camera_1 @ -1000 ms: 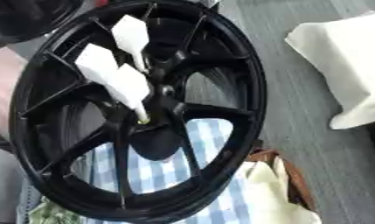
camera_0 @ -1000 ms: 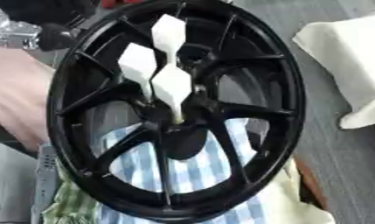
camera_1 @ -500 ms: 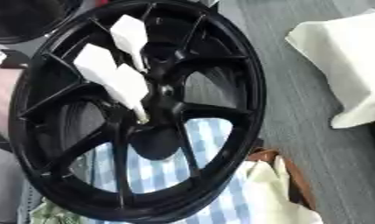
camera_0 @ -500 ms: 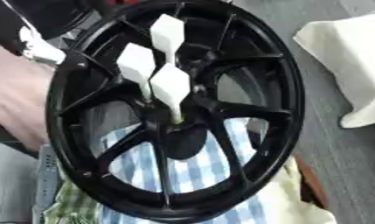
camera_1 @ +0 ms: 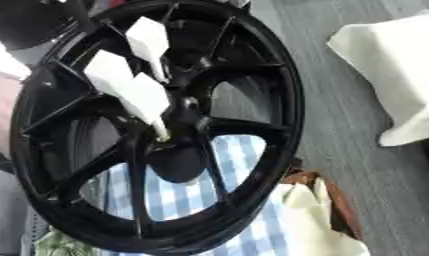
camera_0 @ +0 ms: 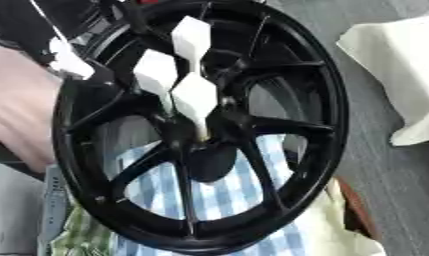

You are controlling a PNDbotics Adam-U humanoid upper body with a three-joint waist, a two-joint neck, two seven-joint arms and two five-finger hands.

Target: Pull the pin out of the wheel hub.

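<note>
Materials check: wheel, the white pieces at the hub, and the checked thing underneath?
Wheel: looks like cast metal with a glossy black coating; highlights run along the rim and spokes. White pins: flat-faced, matte white, probably plastic or foam, though I can't tell which. Checked cloth: woven blue-and-white fabric, soft and creased beneath the spokes.

Grey floor [camera_1: 340,130], pale cloth [camera_0: 401,65] and blue checked cloth [camera_0: 226,195].

Grey floor [camera_1: 340,100] underneath, looks like carpet. Lying on it: blue-and-white checked cloth [camera_0: 226,192], with black wheel hub [camera_0: 322,100] standing tilted over it; cream cloth [camera_1: 388,65] at right, apart from wheel; pale yellow cloth with brown edge [camera_1: 318,220] lower right; green checked fabric [camera_0: 77,232] lower left.
</note>
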